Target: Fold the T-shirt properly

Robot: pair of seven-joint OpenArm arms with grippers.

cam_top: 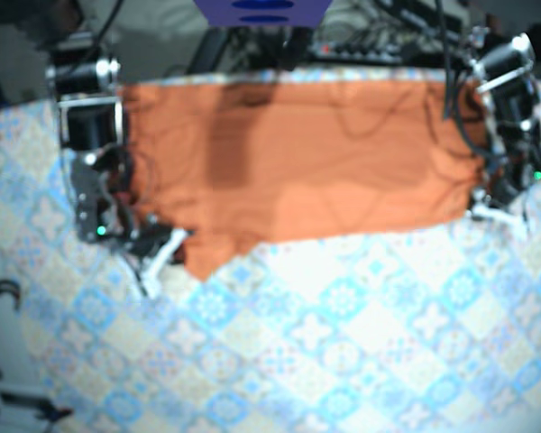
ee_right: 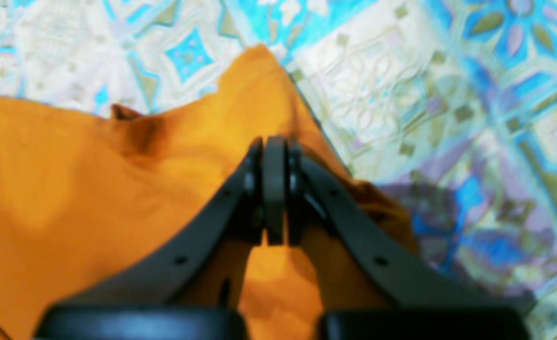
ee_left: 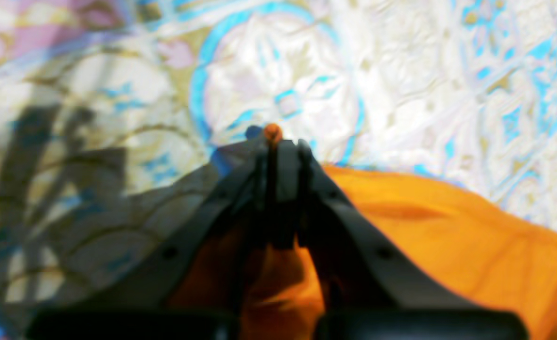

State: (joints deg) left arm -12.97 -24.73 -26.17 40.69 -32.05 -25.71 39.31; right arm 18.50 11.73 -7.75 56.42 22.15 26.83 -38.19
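Both of my hands are closed on cloth. The left hand (ee_left: 281, 146) is pinched tight with a nub of orange showing at its tip, and the right hand (ee_right: 274, 156) is clamped on a hem corner. The T-shirt (cam_top: 307, 162) lies as a broad band stretched between them on the worktop (cam_top: 343, 343). I judge this early: perhaps one lengthwise fold is done, with the crosswise folds left to do.

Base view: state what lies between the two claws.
The orange T-shirt spans the whole stretch from left claw to right claw, shown in the base view.
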